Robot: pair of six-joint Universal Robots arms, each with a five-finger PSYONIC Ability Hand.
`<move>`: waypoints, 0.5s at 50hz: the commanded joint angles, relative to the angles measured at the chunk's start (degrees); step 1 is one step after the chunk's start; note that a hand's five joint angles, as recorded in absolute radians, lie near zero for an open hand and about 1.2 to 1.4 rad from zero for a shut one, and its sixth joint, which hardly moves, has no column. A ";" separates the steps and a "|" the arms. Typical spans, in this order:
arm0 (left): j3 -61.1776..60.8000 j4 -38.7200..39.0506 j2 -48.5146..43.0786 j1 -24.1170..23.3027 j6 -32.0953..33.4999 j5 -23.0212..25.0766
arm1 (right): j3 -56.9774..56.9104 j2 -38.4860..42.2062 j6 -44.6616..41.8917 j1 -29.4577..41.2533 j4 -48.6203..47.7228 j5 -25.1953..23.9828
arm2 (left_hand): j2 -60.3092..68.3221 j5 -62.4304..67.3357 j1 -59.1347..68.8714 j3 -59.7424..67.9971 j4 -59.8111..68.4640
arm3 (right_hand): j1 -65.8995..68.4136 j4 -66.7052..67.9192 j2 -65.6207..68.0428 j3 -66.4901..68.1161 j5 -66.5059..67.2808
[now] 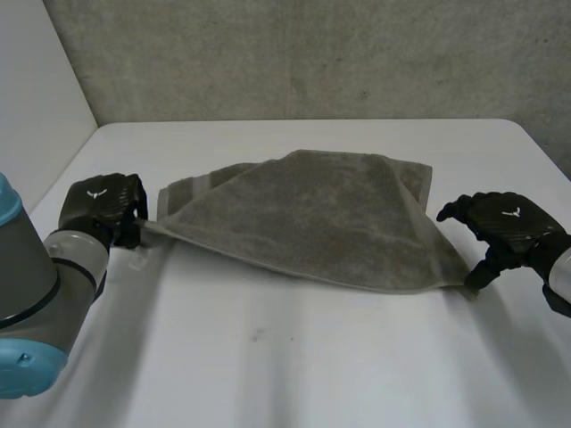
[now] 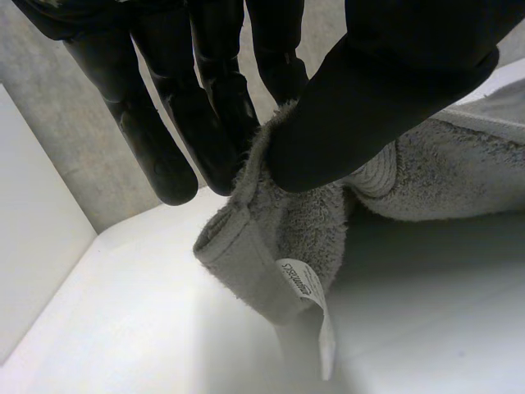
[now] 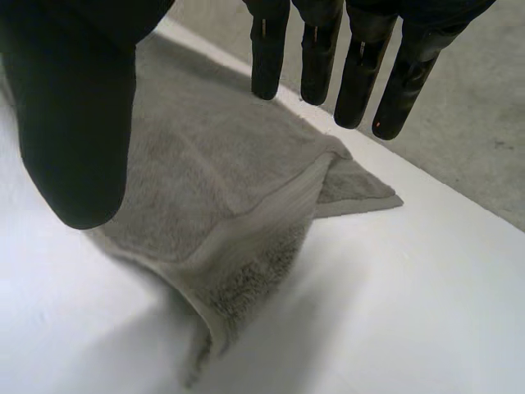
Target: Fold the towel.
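A grey towel (image 1: 312,214) lies across the middle of the white table (image 1: 285,366), its upper layer stretched and slightly raised between the two hands. My left hand (image 1: 103,205) is at the towel's left corner. In the left wrist view that hand (image 2: 385,90) pinches the corner of the towel (image 2: 303,222) between thumb and fingers, and a white label (image 2: 316,304) hangs below. My right hand (image 1: 504,223) hovers beside the towel's near right corner. Its fingers (image 3: 361,74) are straight and apart from the thumb, above the corner of the towel (image 3: 213,180), holding nothing.
A grey concrete wall (image 1: 312,53) runs behind the table's far edge. A white panel (image 1: 36,80) stands along the left side. Bare tabletop stretches in front of the towel toward the near edge.
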 commanded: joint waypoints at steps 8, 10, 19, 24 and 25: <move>0.06 -0.05 0.39 2.57 -0.27 0.21 | 4.59 4.07 3.66 0.64 -6.52 6.41 | 10.18 10.54 11.69 10.29 10.22 | 7.35 6.23 4.45 5.59 6.26; 0.06 -0.05 0.47 2.75 -0.27 0.21 | 4.77 5.05 2.68 0.64 -7.41 6.68 | 10.18 10.54 11.69 10.29 10.22 | 8.53 7.41 5.64 6.78 7.44; 0.06 -0.05 0.39 3.63 -0.27 0.38 | 5.21 9.44 -0.13 0.73 -13.99 7.29 | 10.18 10.54 11.69 10.29 10.22 | 16.25 15.13 13.35 14.49 15.15; -0.02 -0.05 0.30 3.63 -0.27 0.56 | 4.59 11.20 -0.13 0.81 -15.93 7.91 | 10.18 10.54 11.69 10.29 10.22 | 22.14 21.02 19.25 20.39 21.05; -0.02 -0.05 0.30 3.63 -0.27 0.56 | 4.42 11.64 -0.13 0.81 -16.20 8.00 | 10.18 10.54 11.69 10.29 10.22 | 23.66 22.54 20.76 21.90 22.56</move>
